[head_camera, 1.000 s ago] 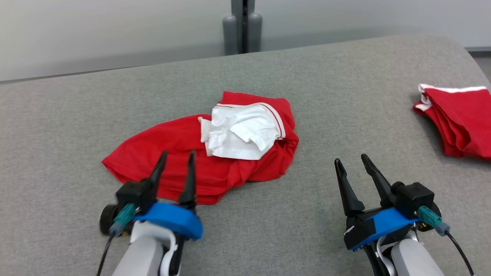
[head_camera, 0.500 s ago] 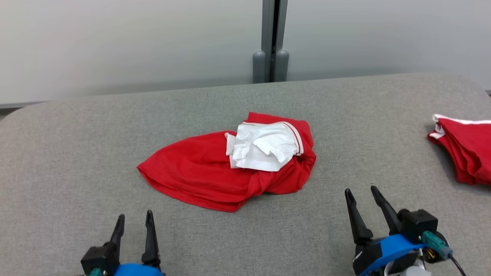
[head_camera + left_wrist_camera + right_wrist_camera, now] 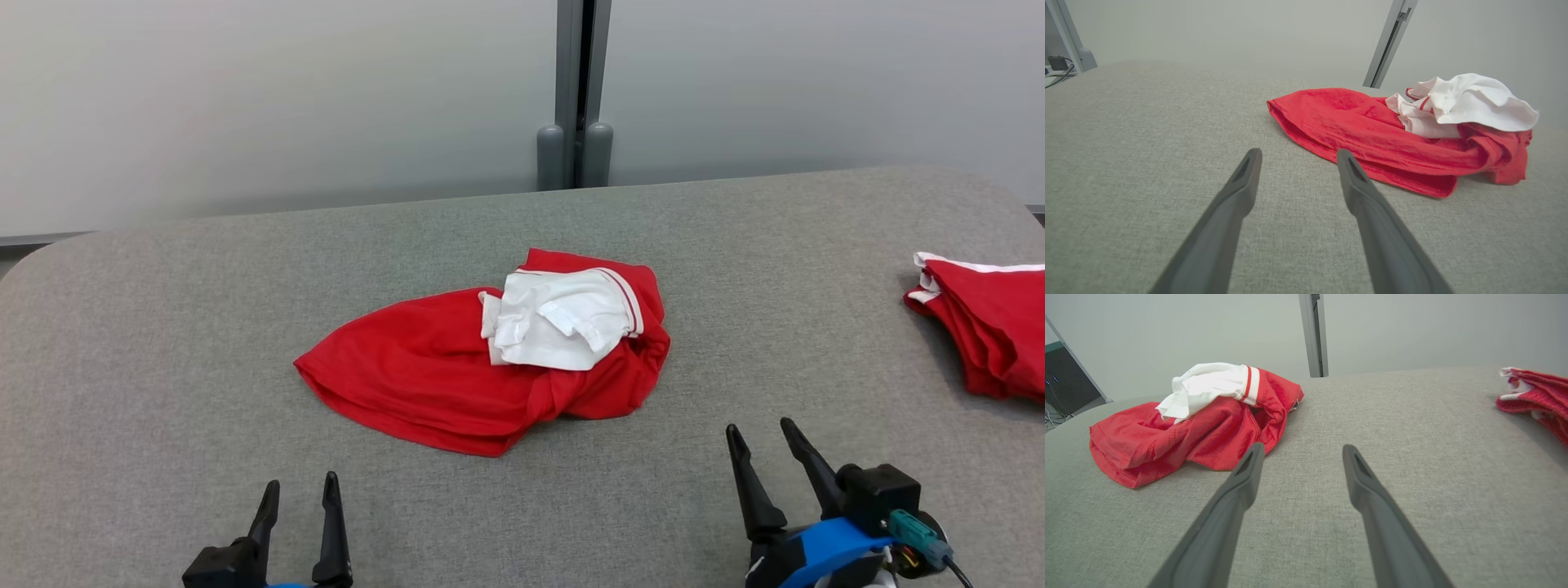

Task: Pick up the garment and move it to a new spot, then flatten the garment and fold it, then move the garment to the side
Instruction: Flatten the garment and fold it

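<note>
A crumpled red garment with a bunched white part on top lies in the middle of the grey table. The same garment appears ahead and right of the fingers in the left wrist view, and the garment sits to the left in the right wrist view. My left gripper stands open at the bottom left, short of the garment's near hem, holding nothing. At the bottom right my right gripper is open too, apart from the cloth.
A second red garment with white trim lies folded at the table's right edge, seen also as folded red cloth in the right wrist view. A grey post stands against the wall behind the table. Bare grey surface surrounds the crumpled garment.
The head camera has tilted and pulled back, so the whole scene shifted. My left gripper, earlier over the garment's near hem, now sits back toward me, off the cloth. The garment lies as before.
</note>
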Motion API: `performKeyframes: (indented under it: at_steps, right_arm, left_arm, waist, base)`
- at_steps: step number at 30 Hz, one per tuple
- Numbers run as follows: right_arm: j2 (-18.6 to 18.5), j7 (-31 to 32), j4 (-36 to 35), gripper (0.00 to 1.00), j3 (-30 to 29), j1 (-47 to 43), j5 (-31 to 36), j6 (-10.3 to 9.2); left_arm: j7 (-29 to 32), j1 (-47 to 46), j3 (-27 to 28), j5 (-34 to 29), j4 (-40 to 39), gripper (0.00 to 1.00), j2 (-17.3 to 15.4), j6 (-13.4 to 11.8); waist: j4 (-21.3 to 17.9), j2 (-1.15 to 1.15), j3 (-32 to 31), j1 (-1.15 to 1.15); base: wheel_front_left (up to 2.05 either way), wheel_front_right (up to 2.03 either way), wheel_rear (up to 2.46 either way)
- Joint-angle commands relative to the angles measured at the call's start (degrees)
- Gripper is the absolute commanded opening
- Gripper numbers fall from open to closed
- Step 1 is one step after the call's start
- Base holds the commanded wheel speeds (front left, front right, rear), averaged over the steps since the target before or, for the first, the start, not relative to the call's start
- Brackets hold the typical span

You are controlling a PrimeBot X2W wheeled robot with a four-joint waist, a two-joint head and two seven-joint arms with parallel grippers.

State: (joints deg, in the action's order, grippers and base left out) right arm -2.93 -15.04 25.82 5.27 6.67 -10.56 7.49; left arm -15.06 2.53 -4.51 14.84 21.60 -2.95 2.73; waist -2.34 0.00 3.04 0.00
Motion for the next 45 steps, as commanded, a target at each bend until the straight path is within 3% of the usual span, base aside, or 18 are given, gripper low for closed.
performKeyframes:
  at_steps: [1, 7, 16, 29, 30, 31, 32, 35, 37, 41, 45]
  right_arm:
    - [-0.02, -0.18, -0.36, 1.00, 0.85, 0.70, -0.23, 0.00]
    - [-0.02, -0.18, -0.68, 1.00, 5.64, 5.12, -1.09, 0.00]
    - [-0.04, -0.19, 7.76, 1.00, 13.08, 17.43, -3.05, 0.00]
    - [-0.05, -0.18, 19.14, 1.00, 13.36, 27.02, -2.31, 0.00]
    - [-0.05, -0.19, 19.42, 0.90, 13.30, 27.25, -2.31, 0.00]
    - [-0.05, -0.18, 19.62, 0.65, 13.27, 27.50, -2.23, 0.00]
    - [-0.05, -0.19, 19.78, 0.47, 13.37, 27.62, -2.03, 0.00]
    - [-0.05, -0.18, 20.23, 0.31, 13.90, 27.56, -2.07, 0.00]
    - [-0.05, -0.19, 19.71, 0.00, 13.93, 27.66, -2.87, -0.01]
    - [-0.07, -0.19, 15.74, 0.00, 11.34, 27.68, -4.49, -0.01]
    - [-0.17, -0.18, 11.45, 0.00, 2.82, 25.64, -9.35, -0.01]
  left_arm:
    - [-0.16, -0.53, -0.58, 0.28, -0.22, 1.00, 0.06, -0.29]
    - [-0.16, -1.44, -2.42, 0.76, 0.33, 1.00, 0.06, -0.39]
    - [-0.16, -3.27, -5.06, 1.47, 0.97, 1.00, 0.05, -0.61]
    - [-0.16, -6.35, -7.56, 2.73, 1.45, 1.00, 0.05, -1.18]
    - [-0.16, -6.64, -7.65, 2.86, 1.34, 1.00, 0.06, -1.20]
    - [-0.16, -6.74, -7.71, 2.91, 1.27, 1.00, 0.06, -1.29]
    - [-0.16, -6.69, -7.76, 3.07, 1.23, 1.00, 0.06, -1.39]
    - [-0.16, -6.66, -7.73, 3.25, 1.29, 1.00, 0.06, -1.61]
    - [-0.16, -6.84, -7.65, 3.25, 1.41, 1.00, 0.06, -1.65]
    - [-0.16, -7.20, -7.60, 3.31, 1.41, 1.00, 0.06, -1.57]
    - [-0.16, -7.27, -7.66, 3.37, 1.55, 1.00, 0.07, -1.20]
  waist:
    - [0.34, 0.00, 0.31, 0.00]
    - [1.53, 0.00, 1.42, 0.00]
    - [3.87, 0.00, 4.40, 0.00]
    - [5.88, 0.00, 9.00, 0.00]
    - [5.85, 0.00, 9.25, 0.00]
    - [5.81, 0.00, 9.42, 0.00]
    - [5.73, 0.00, 9.57, 0.00]
    - [5.47, 0.00, 9.72, 0.00]
    - [5.31, 0.00, 9.72, 0.00]
    - [4.92, 0.00, 9.80, 0.00]
    - [4.36, 0.00, 9.78, 0.00]
  base:
    - [0.00, 0.00, 0.00]
    - [0.00, 0.00, 0.00]
    - [0.00, 0.00, 0.00]
    - [0.00, 0.00, 0.00]
    - [0.00, 0.00, 0.00]
    - [0.00, 0.00, 0.00]
    - [0.00, 0.00, 0.00]
    - [0.00, 0.00, 0.00]
    - [0.00, 0.00, 0.00]
    - [0.00, 0.00, 0.00]
    - [0.00, 0.00, 0.00]
